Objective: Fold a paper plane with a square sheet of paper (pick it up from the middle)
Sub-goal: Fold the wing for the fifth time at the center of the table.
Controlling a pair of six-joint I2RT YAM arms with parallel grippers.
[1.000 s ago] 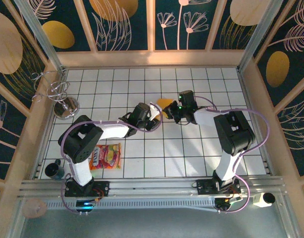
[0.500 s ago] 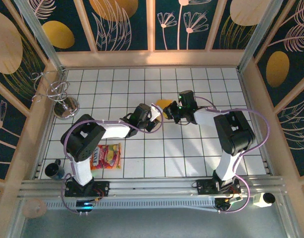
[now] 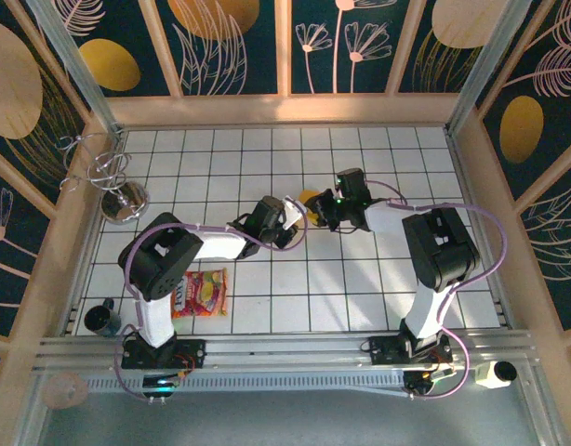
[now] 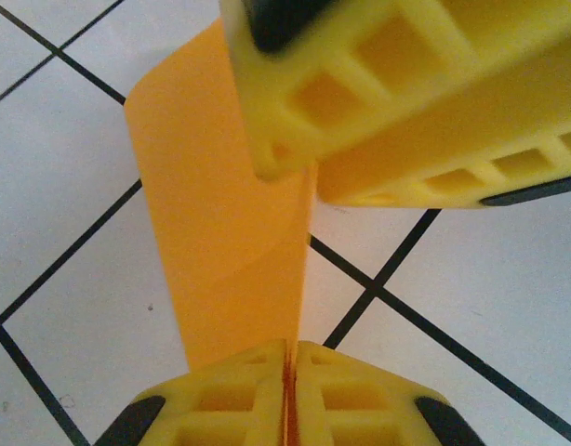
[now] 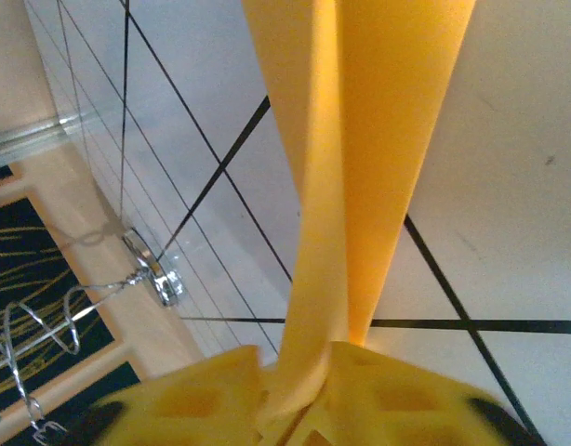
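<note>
Paper (image 4: 220,214) is between both claws over the middle of the tiled desk (image 4: 72,139). Left claw (image 4: 287,398) is pinched tight on one end, with the orange sheet caught in the seam. Right claw (image 5: 299,395) is partly open around the other end, and the paper runs out from it creased lengthwise. Snack packet (image 3: 200,293) lies by the left arm's base, well apart.

A red-and-yellow snack packet (image 3: 199,294) lies near left, a wire stand (image 3: 118,190) far left.
</note>
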